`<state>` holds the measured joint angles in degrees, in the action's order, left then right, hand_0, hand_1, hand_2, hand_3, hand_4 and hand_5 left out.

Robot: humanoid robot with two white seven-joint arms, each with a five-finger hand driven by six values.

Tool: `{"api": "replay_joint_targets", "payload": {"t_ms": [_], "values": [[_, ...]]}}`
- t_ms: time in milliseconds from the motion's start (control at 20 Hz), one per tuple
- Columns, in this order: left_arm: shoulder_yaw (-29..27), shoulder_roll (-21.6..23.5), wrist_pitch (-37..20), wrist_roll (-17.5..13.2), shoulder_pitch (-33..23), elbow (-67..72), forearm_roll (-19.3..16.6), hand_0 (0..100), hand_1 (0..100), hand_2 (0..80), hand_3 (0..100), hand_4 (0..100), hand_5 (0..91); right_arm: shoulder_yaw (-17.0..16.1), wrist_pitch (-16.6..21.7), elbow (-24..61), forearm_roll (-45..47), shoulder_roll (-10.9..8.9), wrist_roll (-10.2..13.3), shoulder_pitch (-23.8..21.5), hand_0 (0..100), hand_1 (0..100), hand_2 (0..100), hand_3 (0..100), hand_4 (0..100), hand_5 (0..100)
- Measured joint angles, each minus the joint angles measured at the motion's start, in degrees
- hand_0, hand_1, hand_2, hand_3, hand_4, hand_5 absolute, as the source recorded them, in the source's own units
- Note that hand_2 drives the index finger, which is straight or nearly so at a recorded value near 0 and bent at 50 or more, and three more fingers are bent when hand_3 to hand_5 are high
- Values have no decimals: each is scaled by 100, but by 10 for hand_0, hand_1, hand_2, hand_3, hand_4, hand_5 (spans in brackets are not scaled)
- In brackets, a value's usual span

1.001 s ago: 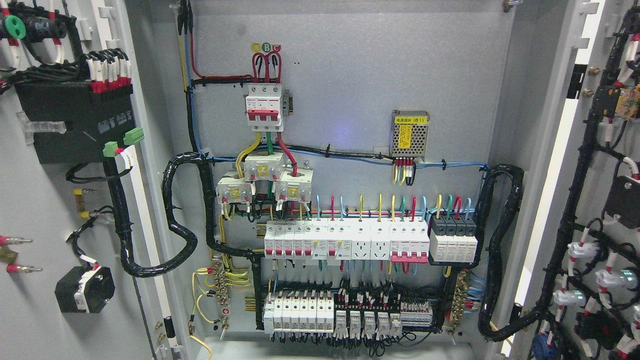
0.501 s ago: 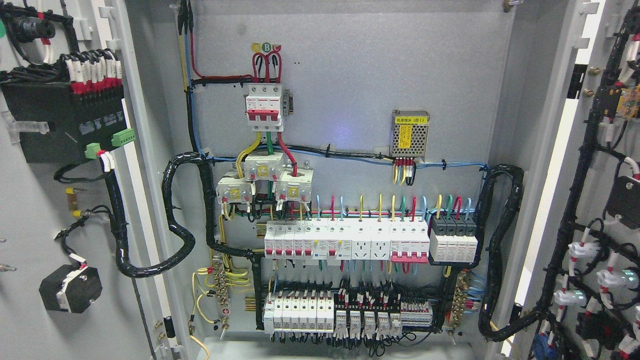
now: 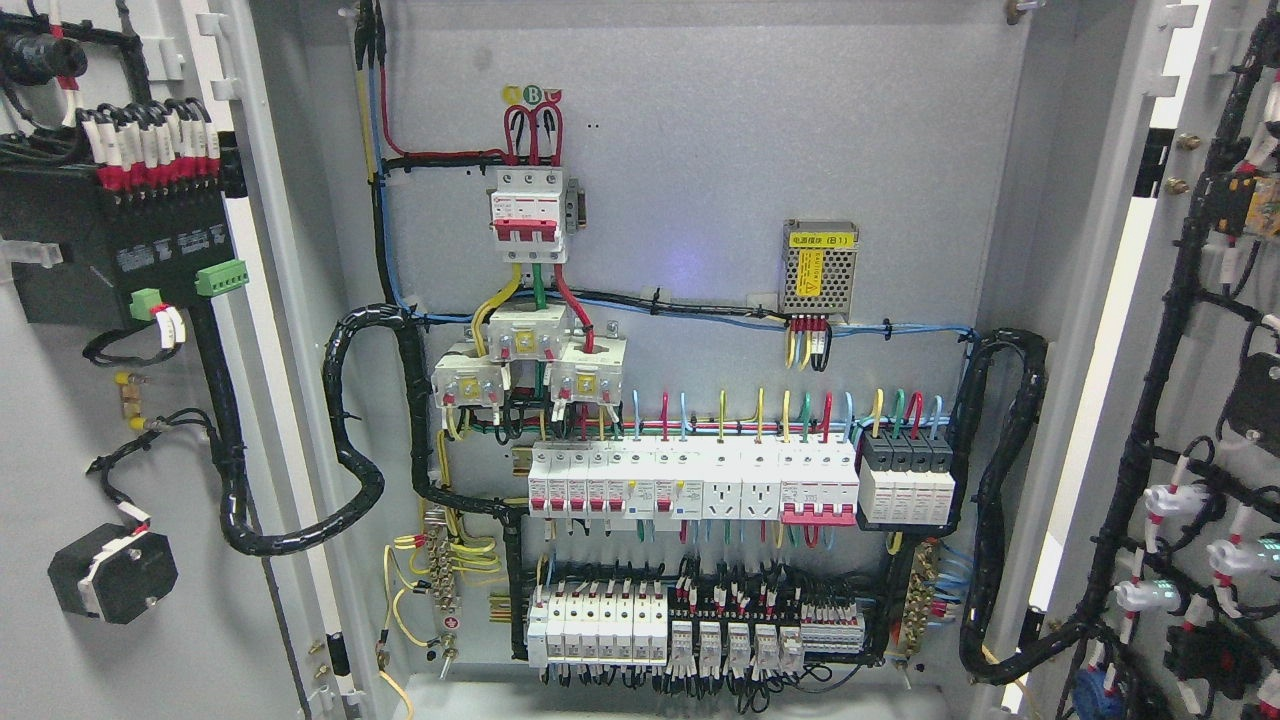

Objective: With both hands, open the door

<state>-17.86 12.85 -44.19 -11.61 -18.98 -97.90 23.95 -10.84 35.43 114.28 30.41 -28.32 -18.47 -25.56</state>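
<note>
Neither of the robot's hands shows anywhere in the head view, so whether their fingers are released, clenched or grasping a door edge cannot be told, and no relation between hand and door can be read.

Nearest the camera, the grey sheet-metal left door leaf (image 3: 60, 680) fills the left edge, swung outward so that its inner face shows, carrying a black rectangular module with white-sleeved wires (image 3: 110, 240) and a small black-and-white switch body (image 3: 112, 573). At the right edge the grey sheet-metal right door leaf (image 3: 1215, 330) is likewise swung wide, its inner face laced with black wire looms and white lamp holders.

Judged from this, the opening step looks near its end or done: both leaves stand well apart and the cabinet is fully exposed. Any next move would call only for easing the leaves the last part outward, without straining the black spiral-wrapped cable bundle (image 3: 350, 450) that loops from the left leaf into the cabinet.

Farther back, the grey mounting plate (image 3: 700, 150) bears a white three-pole breaker with red levers (image 3: 528, 215), a perforated metal power supply with a yellow label (image 3: 820, 268), and a row of white miniature breakers (image 3: 690, 482).
</note>
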Motion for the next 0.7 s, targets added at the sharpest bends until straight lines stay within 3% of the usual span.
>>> {"api": "replay_joint_targets", "payload": {"t_ms": [451, 701], "values": [[-125, 235, -17, 0, 425, 536, 157, 120, 389, 0, 0, 0, 0, -193, 97, -221, 183, -136, 0, -6, 474, 0, 0, 227, 237, 282], [-158, 331, 317, -5, 669, 807, 183, 120, 389, 0, 0, 0, 0, -316, 154, -329, 224, -187, -7, -29, 474, 0, 0, 232, 242, 283]]}}
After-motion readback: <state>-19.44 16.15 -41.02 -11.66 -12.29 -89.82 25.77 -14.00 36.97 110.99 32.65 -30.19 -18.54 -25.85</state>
